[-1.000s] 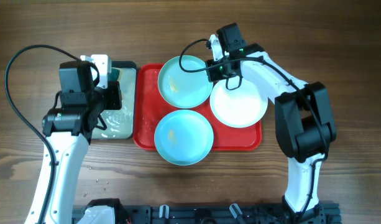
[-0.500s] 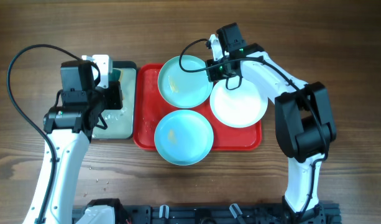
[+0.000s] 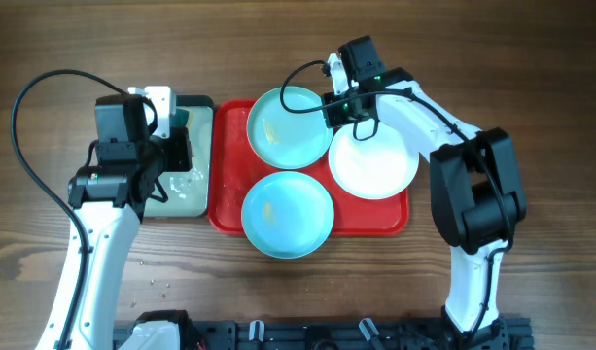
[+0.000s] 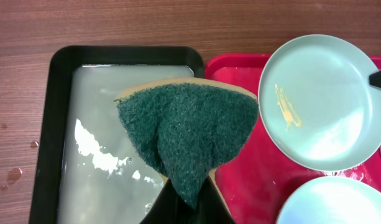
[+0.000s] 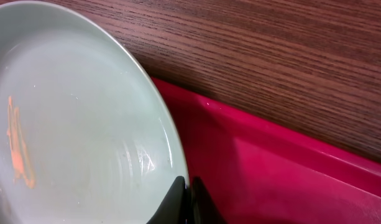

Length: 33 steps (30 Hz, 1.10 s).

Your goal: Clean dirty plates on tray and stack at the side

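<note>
The red tray (image 3: 380, 218) holds three plates: a far aqua plate (image 3: 288, 126) with an orange smear (image 4: 287, 107), a near aqua plate (image 3: 288, 214) and a white plate (image 3: 375, 165). My right gripper (image 3: 334, 110) is shut on the right rim of the far aqua plate (image 5: 72, 124), one finger inside the rim and one outside (image 5: 189, 190). My left gripper (image 4: 189, 208) is shut on a green scouring sponge (image 4: 184, 130), which hangs above the edge between the small black tray and the red tray (image 4: 240, 168).
A black-rimmed tray (image 3: 186, 199) with soapy water (image 4: 97, 155) sits left of the red tray. Water drops speckle the wood near the front left (image 3: 157, 284). Bare wooden table lies right of the red tray (image 3: 550, 146).
</note>
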Tool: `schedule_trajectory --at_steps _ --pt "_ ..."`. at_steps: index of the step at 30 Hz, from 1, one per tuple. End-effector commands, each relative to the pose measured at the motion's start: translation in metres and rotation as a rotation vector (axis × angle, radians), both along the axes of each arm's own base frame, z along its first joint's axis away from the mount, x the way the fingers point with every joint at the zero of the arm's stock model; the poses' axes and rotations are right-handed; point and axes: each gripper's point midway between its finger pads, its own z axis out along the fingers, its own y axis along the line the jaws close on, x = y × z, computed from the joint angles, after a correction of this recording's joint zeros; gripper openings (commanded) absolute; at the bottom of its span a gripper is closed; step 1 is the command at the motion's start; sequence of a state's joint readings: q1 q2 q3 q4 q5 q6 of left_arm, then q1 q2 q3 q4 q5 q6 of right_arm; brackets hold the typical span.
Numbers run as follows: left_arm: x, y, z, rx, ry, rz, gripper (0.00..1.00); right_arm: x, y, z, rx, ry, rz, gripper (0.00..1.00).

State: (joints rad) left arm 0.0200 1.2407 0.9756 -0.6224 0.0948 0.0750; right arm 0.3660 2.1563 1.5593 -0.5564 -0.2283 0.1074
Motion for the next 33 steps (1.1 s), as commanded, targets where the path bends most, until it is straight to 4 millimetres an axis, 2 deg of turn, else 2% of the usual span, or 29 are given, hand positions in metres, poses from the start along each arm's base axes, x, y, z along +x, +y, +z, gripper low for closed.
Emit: schedule_trajectory --at_steps 1,3,5,8,17,22,24,27,29,31,33 --pt "0.001 0.011 -0.002 0.013 0.004 0.067 0.04 -0.005 0.003 -0.009 0.008 0.025 0.010 0.04" --pt "0.001 0.018 -0.002 0.040 0.004 0.102 0.04 -0.005 0.003 -0.009 0.008 0.026 0.010 0.04" --pt "0.000 0.036 -0.001 0.088 0.002 0.214 0.04 -0.005 0.003 -0.009 0.008 0.025 0.010 0.04" --pt "0.002 0.031 0.000 0.054 -0.004 0.202 0.04 -0.005 0.003 -0.009 0.008 0.025 0.010 0.04" --pt "0.002 0.031 0.000 0.055 -0.003 0.202 0.04 -0.006 0.003 -0.009 0.007 0.028 0.010 0.04" --pt "0.011 0.031 0.004 0.055 -0.040 0.201 0.04 -0.006 0.003 -0.009 0.006 0.029 0.010 0.04" --pt "0.017 0.032 -0.004 0.090 -0.029 0.169 0.04 -0.006 0.003 -0.009 0.007 0.028 0.010 0.04" --pt "0.025 0.034 -0.039 0.127 0.063 0.138 0.04 -0.006 0.003 -0.009 0.006 0.028 0.010 0.04" --pt "0.034 0.034 -0.052 0.127 0.075 0.138 0.04 -0.006 0.003 -0.009 0.007 0.028 0.010 0.04" --pt "0.048 0.035 -0.041 0.122 0.016 0.145 0.04 -0.006 0.003 -0.009 0.007 0.029 0.010 0.04" --pt "0.068 0.020 -0.007 0.021 -0.067 0.142 0.04 -0.011 0.012 -0.006 0.062 0.050 0.034 0.04"
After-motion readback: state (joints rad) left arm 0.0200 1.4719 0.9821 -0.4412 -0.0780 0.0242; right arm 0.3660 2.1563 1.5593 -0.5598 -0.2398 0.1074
